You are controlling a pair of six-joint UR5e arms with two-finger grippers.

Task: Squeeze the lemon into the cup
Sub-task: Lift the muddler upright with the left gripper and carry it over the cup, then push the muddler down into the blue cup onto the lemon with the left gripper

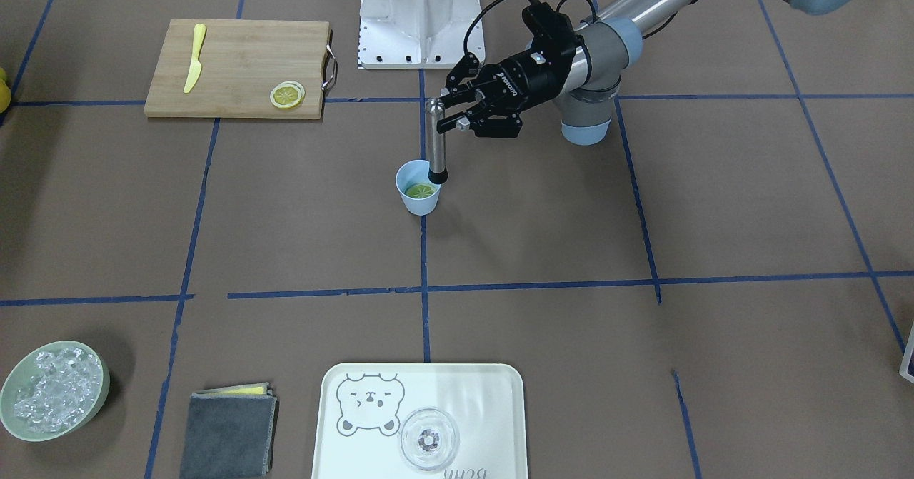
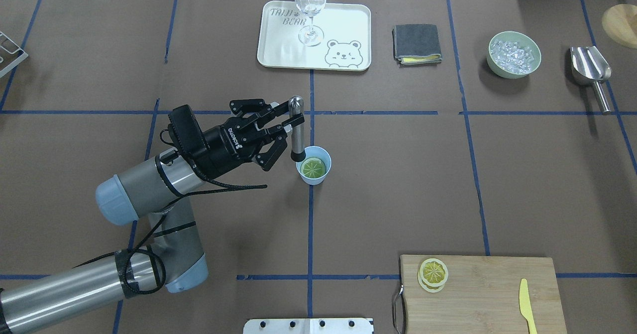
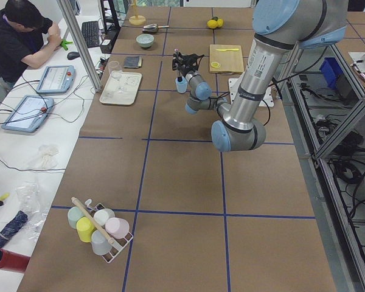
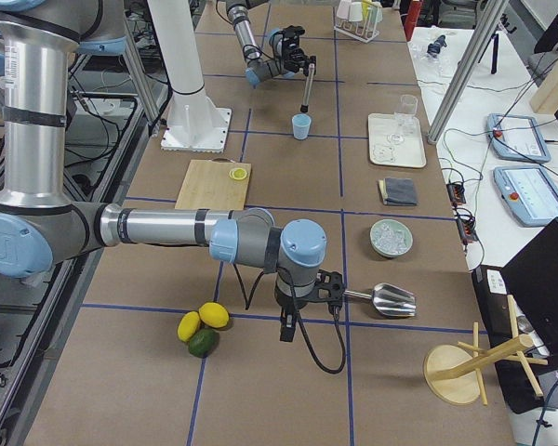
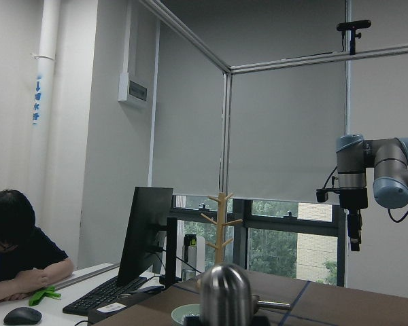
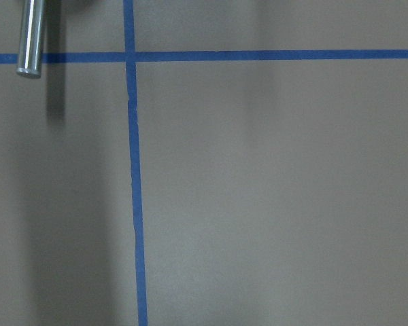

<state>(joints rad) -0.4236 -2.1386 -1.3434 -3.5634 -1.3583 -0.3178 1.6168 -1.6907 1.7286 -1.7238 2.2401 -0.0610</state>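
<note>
The light-blue cup (image 1: 420, 206) (image 2: 313, 177) stands near the table's middle. A lemon slice (image 1: 420, 191) (image 2: 314, 167) lies flat inside it. My left gripper (image 1: 443, 113) (image 2: 293, 119) is shut on the top of an upright steel muddler (image 1: 436, 143) (image 2: 297, 135). The muddler's black tip is at the cup's rim, at the edge of the slice. A second lemon slice (image 1: 287, 95) (image 2: 433, 273) lies on the cutting board. My right gripper (image 4: 309, 295) hangs low over the table far off at my right. I cannot tell whether it is open or shut.
A wooden cutting board (image 1: 235, 68) holds a yellow plastic knife (image 1: 194, 58). On the far side are a tray (image 1: 500, 393) with a clear glass (image 1: 428, 440), a grey cloth (image 1: 228, 432), a bowl of ice (image 1: 53, 391) and a steel scoop (image 2: 592, 70).
</note>
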